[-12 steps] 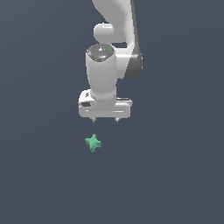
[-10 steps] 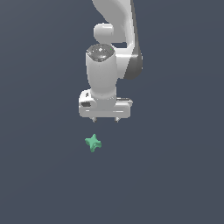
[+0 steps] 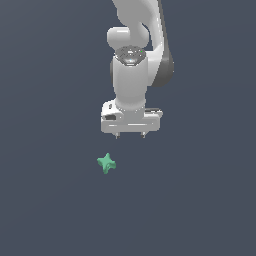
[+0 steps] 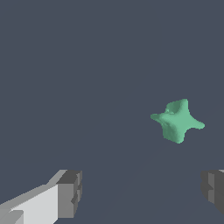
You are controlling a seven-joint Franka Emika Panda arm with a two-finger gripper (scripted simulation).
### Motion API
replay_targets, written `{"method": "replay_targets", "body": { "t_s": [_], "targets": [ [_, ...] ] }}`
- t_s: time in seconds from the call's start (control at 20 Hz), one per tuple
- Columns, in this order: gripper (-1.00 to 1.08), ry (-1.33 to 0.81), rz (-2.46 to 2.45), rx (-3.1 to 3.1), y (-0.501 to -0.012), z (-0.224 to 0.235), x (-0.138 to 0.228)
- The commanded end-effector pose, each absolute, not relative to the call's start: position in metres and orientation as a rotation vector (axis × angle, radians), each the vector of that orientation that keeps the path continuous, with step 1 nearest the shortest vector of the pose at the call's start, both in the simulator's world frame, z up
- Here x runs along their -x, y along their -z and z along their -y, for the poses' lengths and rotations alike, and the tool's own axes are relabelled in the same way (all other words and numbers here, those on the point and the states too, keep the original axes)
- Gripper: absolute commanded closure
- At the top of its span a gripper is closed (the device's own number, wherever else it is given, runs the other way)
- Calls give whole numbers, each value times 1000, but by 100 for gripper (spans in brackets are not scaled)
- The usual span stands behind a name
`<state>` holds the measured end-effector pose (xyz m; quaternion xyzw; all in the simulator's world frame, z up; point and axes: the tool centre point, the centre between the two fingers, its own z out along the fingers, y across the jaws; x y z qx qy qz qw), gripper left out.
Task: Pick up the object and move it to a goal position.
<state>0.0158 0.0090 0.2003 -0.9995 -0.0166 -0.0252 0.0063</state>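
The object point(image 3: 106, 163) is a tiny teal-green four-pointed star lying on the dark grey floor, below my gripper in the exterior view and toward that view's left. My white gripper point(image 3: 130, 135) hangs above the floor, pointing down, its two short fingertips spread apart with nothing between them. In the wrist view the object point(image 4: 177, 120) lies ahead of the gap between my two fingers point(image 4: 70, 194), which stand wide apart. The gripper point(image 4: 142, 192) is open and apart from the star.
A plain dark grey surface point(image 3: 45, 200) fills both views. The white arm point(image 3: 137, 55) rises behind the gripper to the exterior view's top edge.
The gripper and arm have shifted slightly toward the exterior view's right. The star has not moved.
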Motion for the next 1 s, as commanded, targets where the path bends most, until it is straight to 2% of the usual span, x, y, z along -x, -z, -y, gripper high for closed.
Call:
{"method": "replay_targets", "body": {
  "t_s": [0.0, 0.95],
  "targets": [
    [-92, 78, 52, 3127, -200, -9, -16],
    [-92, 47, 408, 3116, -160, 32, -37]
  ]
}}
